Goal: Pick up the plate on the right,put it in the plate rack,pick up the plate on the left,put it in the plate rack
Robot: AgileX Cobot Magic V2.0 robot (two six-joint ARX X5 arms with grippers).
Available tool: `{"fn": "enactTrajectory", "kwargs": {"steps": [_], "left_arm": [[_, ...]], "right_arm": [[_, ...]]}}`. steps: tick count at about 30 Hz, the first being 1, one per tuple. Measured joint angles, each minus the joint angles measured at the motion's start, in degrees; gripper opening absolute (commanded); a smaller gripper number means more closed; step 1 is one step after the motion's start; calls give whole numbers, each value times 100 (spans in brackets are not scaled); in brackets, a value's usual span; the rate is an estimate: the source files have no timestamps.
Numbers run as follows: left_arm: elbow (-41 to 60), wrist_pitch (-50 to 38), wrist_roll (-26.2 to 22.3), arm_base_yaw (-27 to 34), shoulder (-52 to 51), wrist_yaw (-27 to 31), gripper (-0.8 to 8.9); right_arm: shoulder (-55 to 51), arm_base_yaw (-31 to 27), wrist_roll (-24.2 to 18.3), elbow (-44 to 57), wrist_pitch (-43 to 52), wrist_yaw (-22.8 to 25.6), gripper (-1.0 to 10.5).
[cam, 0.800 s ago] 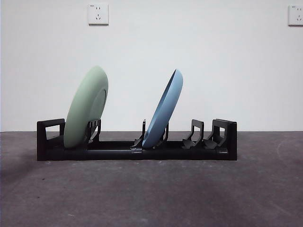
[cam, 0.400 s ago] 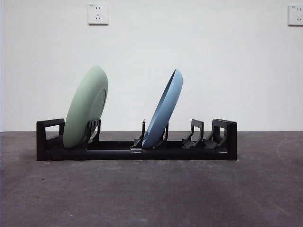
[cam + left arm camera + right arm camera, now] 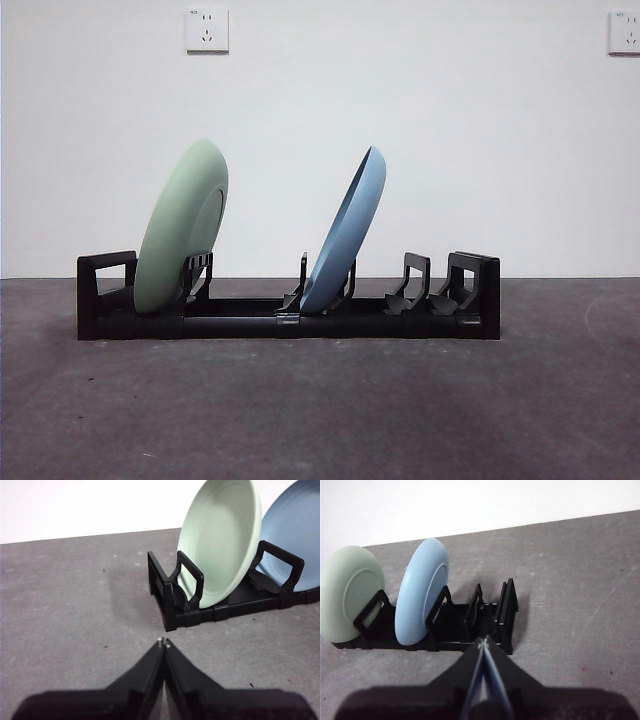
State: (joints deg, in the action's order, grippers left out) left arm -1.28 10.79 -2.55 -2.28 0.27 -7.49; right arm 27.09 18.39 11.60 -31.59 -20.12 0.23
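Left hand (image 3: 163, 642), jaws pressed together and holding nothing, hangs over the bare surface (image 3: 75, 605) just off the near end of the plate rack (image 3: 290, 322); right hand (image 3: 483, 643), likewise closed and empty, hangs off the opposite end. The green plate (image 3: 182, 228) leans in the rack's end slot, the blue plate (image 3: 346, 232) in a middle slot. Both placements appear done; the next move calls only for keeping both arms clear
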Motion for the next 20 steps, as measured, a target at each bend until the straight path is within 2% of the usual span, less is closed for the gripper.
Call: {"fn": "enactTrajectory", "kwargs": {"steps": [20], "left_arm": [[2,-4,0,0,0,42,-4]], "right_arm": [[0,0,0,0,0,0,3]]}}
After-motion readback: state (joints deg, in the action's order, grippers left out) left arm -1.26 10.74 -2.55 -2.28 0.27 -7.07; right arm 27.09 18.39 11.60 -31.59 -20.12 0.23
